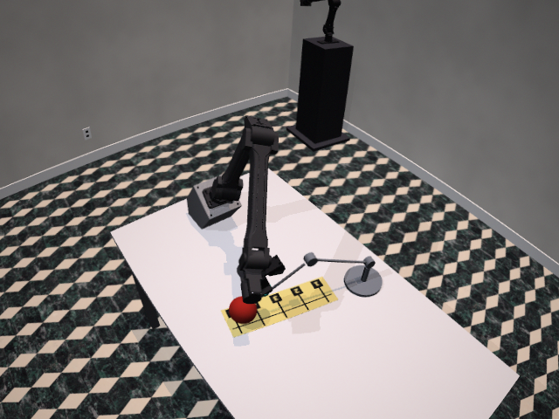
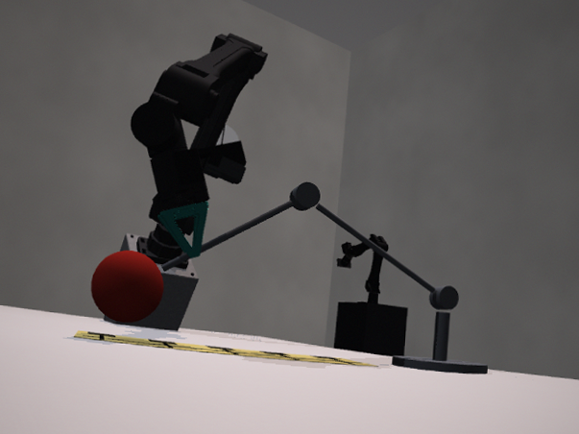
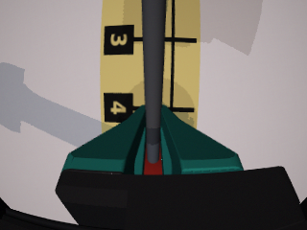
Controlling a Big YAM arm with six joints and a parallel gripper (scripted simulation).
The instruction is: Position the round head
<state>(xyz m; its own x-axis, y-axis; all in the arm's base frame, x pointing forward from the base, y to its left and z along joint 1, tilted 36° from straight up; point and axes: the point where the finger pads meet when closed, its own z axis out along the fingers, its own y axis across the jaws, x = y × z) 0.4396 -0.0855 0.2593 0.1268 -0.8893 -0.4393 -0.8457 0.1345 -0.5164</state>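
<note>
The lamp's grey foot (image 1: 362, 280) stands on the white bench, with two thin rods joined at an elbow (image 1: 309, 258). Its round red head (image 1: 243, 309) hangs a little above the far end of the yellow strip (image 1: 279, 306), past the line numbered 4 (image 3: 118, 107). In the exterior view the head (image 2: 127, 286) is clear of the bench. My gripper (image 2: 191, 252) has green fingers and is shut on the lamp's outer rod (image 2: 234, 232), just behind the head. In the wrist view the rod (image 3: 153, 45) runs up between the fingers over the strip.
My arm's grey base (image 1: 210, 205) sits at the bench's far side. A black pedestal (image 1: 322, 92) with another arm stands on the floor in the room's corner. The bench edge lies a short way beyond the strip's far end.
</note>
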